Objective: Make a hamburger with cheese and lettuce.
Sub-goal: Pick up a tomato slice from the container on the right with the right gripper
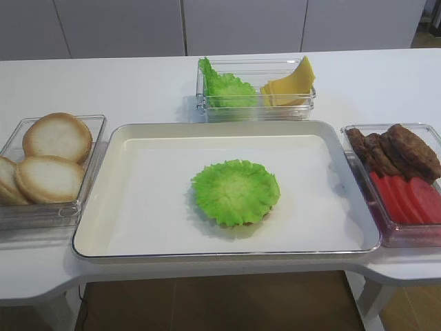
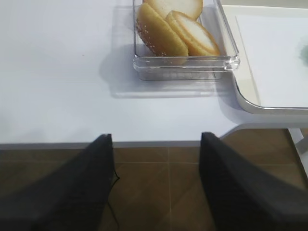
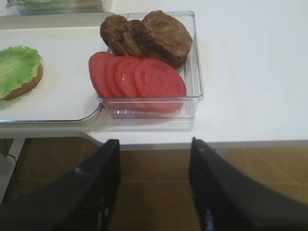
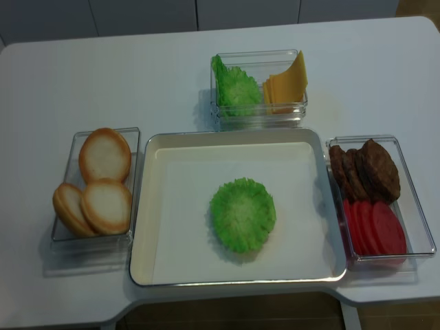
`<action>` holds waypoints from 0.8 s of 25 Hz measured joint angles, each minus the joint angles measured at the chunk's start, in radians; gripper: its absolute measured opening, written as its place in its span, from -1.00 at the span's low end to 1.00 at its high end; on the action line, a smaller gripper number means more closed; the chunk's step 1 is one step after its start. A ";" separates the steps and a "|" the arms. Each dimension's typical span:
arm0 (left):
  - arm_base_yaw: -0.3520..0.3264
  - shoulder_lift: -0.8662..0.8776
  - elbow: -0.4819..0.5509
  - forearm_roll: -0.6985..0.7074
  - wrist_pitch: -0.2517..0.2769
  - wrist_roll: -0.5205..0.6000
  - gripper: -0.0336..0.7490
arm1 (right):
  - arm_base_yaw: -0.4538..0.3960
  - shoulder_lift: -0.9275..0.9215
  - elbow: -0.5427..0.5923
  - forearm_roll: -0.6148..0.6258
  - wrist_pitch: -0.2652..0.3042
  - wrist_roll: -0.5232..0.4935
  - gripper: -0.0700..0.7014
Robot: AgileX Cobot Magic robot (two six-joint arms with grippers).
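The hamburger (image 1: pixel 236 193) lies in the middle of the white tray (image 1: pixel 138 207): a bun base with the frilly green lettuce leaf (image 4: pixel 242 214) on top. It shows at the left edge of the right wrist view (image 3: pixel 18 71). The cheese slices (image 1: pixel 289 86) stand in the clear box at the back (image 4: pixel 285 84). My right gripper (image 3: pixel 154 159) is open and empty, off the table's front edge below the meat box. My left gripper (image 2: pixel 156 154) is open and empty, off the front edge below the bun box. Neither gripper shows in the exterior views.
A clear box with several bun halves (image 1: pixel 52 162) stands left of the tray. A clear box with meat patties (image 1: pixel 396 152) and tomato slices (image 1: pixel 410 200) stands right of it. An upright bunch of green leaves (image 1: pixel 224 89) shares the back box with the cheese.
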 joint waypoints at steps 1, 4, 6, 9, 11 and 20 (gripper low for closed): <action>0.000 0.000 0.000 0.000 0.000 0.000 0.17 | 0.000 0.000 0.000 0.000 0.000 0.000 0.09; 0.000 0.000 0.000 0.000 0.000 0.000 0.17 | 0.000 0.000 0.000 0.000 0.000 0.000 0.09; 0.000 0.000 0.000 0.000 0.000 0.000 0.17 | 0.000 0.000 0.000 0.000 0.000 0.000 0.09; 0.000 0.000 0.000 0.000 0.000 0.000 0.17 | 0.000 0.000 0.000 0.000 0.000 0.000 0.09; 0.000 0.000 0.000 0.000 0.000 0.000 0.17 | 0.000 0.000 0.000 0.000 0.000 0.000 0.09; 0.000 0.000 0.000 0.000 0.000 0.000 0.17 | 0.000 0.000 0.000 0.000 0.000 0.000 0.09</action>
